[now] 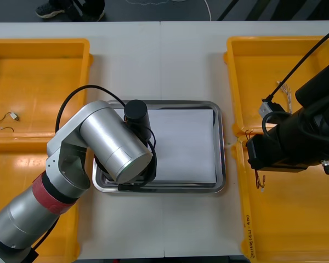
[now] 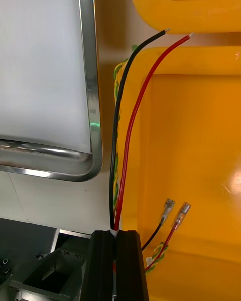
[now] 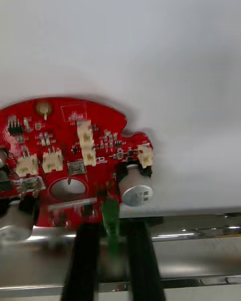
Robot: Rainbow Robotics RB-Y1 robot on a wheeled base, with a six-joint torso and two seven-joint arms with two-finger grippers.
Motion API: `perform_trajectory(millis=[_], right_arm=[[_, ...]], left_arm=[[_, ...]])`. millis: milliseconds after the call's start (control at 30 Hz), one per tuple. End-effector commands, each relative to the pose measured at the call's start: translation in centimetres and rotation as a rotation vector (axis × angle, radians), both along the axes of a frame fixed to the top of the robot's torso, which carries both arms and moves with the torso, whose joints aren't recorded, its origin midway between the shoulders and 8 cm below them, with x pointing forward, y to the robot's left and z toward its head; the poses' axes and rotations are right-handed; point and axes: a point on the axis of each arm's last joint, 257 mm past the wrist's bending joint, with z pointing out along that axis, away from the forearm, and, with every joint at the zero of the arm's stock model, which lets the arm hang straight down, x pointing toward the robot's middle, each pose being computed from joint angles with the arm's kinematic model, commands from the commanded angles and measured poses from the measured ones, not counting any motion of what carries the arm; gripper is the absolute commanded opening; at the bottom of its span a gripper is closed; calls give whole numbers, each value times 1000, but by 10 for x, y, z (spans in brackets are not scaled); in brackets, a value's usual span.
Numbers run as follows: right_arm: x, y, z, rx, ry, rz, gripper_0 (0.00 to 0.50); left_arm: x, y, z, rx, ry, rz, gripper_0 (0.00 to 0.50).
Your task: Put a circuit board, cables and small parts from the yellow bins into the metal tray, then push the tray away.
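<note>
A round red circuit board (image 3: pixel 75 155) lies over the white inside of the metal tray (image 3: pixel 201 233), just within its shiny rim. My left gripper (image 3: pixel 111 251) is shut on a green part at the board's edge, its fingers (image 3: pixel 85 261) a narrow gap apart. In the front view the left arm (image 1: pixel 112 145) covers the left end of the tray (image 1: pixel 222 159). My right gripper (image 2: pixel 119 241) is shut on a black and red cable (image 2: pixel 125 130) over the near right bin (image 2: pixel 196 145). The cable's ends (image 1: pixel 259 179) dangle below the right arm.
Two yellow bins stand at each side: far left (image 1: pixel 38 49), near left (image 1: pixel 22 164), far right (image 1: pixel 252 60), near right (image 1: pixel 296 219). Small cables (image 1: pixel 10 116) lie in the far left bin. A twisted yellow-green cable (image 2: pixel 117 85) runs along the near right bin's edge.
</note>
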Motion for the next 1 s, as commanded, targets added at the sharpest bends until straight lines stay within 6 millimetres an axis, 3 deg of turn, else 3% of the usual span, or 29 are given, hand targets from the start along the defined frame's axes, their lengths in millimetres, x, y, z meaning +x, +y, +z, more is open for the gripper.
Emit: perform_trajectory(millis=[33, 67, 367, 667, 833, 1000], right_arm=[[3, -9, 7, -32, -15, -5, 0], [3, -8, 7, -33, -15, -4, 0], [4, -8, 7, -34, -18, -1, 0], [4, -9, 7, -37, -20, 8, 0], [5, -9, 8, -42, -27, 15, 0], [6, -9, 8, -44, -31, 21, 0]], left_arm=[[-4, -17, 0, -15, -13, -57, 470], [-4, -17, 0, -16, -14, -56, 500], [-2, -3, 26, -7, -56, -33, 500], [7, 11, 70, -40, -171, -37, 500], [13, 15, 110, -101, -267, -44, 500], [12, 26, 135, -122, -326, -60, 500]])
